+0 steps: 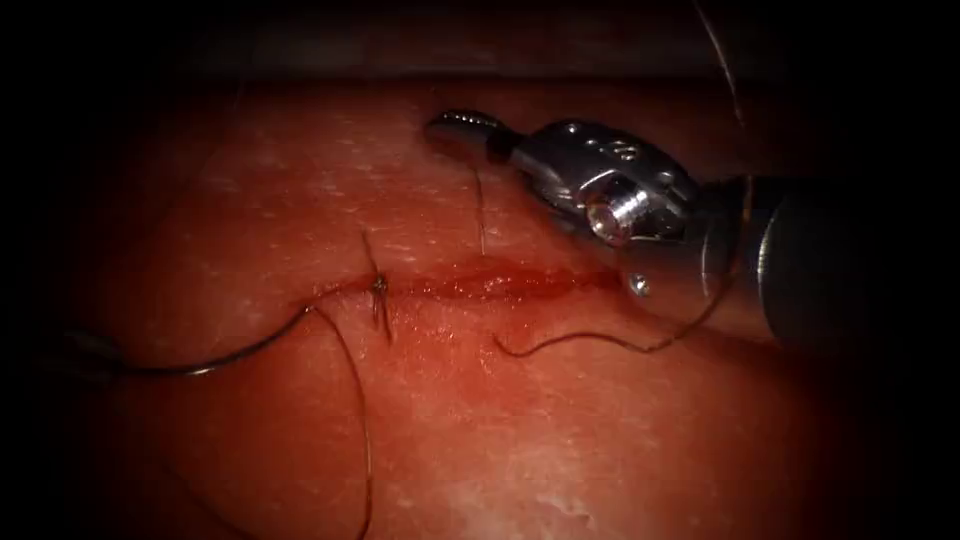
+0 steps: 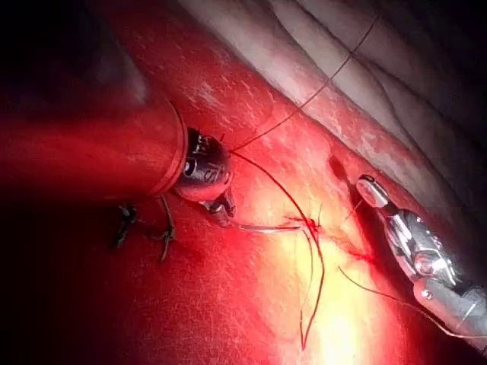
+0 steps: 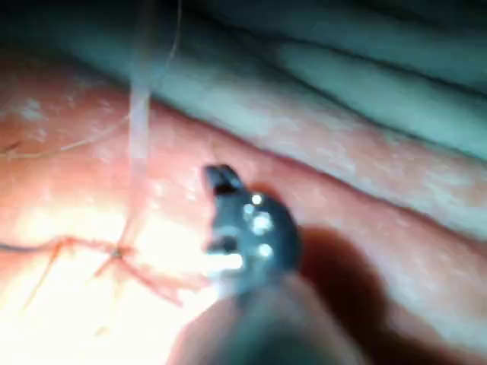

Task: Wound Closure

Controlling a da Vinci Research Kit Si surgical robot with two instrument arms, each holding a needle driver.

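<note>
Pale, glistening tissue (image 1: 600,430) is filling the background, and the cut (image 1: 470,287) is running across it from left to right, with a knot (image 1: 379,288) sitting at its left end.

The left tool (image 2: 222,204) is reaching in from the left, and its jaws appear to be closing on the needle (image 1: 240,350) near one end. The needle is arcing toward the left end of the cut, with its other end lying just beside the knot. Whether the tip is in the tissue cannot be told.

The right tool (image 1: 465,122) is hovering over the far side of the cut, right of the knot. Its jaws are looking closed. A strand of thread (image 1: 481,215) is hanging down from just under them toward the cut, but whether they are pinching it is not clear. More thread is looping over the near tissue on both sides of the knot.

By its look, the needle is light, stiff and slick. It would likely twist in the jaws unless it is being gripped squarely, well back from the point, which is fragile. The thread is thin and limp, and probably best taken on a free run away from the knot, with a firm but not crushing bite. The tissue is soft and wet, and is likely to tear if it is pulled hard near the cut's edge.
</note>
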